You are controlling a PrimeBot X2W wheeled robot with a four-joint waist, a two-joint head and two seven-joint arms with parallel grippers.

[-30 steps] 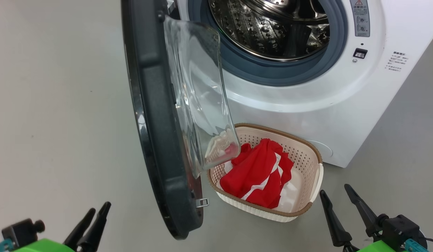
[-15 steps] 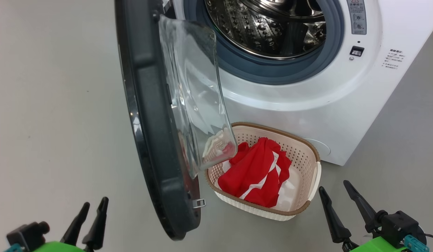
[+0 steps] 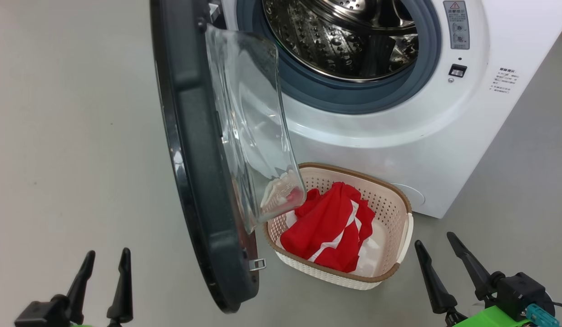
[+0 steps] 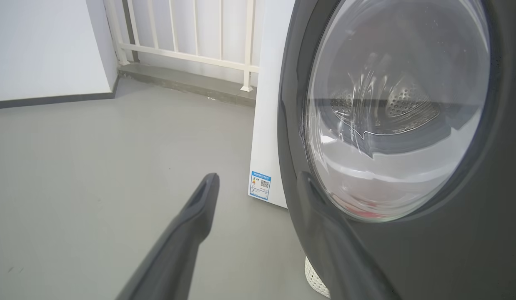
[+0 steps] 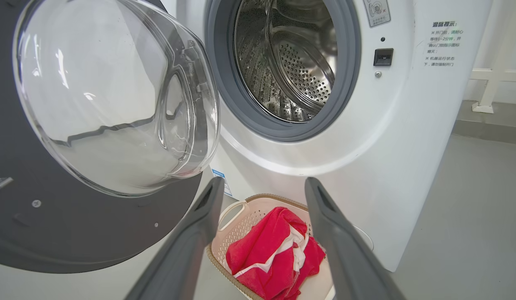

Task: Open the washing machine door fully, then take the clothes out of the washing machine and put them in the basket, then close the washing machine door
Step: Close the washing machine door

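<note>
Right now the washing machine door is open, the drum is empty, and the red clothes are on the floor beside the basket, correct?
No. The clothes lie inside the basket, not on the floor; the head view shows it. The washing machine door is open and the drum looks empty.

Top of door (image 3: 194,181) cut off at pic edge; basket (image 3: 390,200) L corner hid behind door glass.

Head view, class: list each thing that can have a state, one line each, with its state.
washing machine door: open, swung out to the left.
washing machine: no clothes seen inside.
clothes: bunched in the basket.
basket: upright on the floor, before the machine.
left gripper: fingers open, holding nothing.
right gripper: fingers open, holding nothing.
</note>
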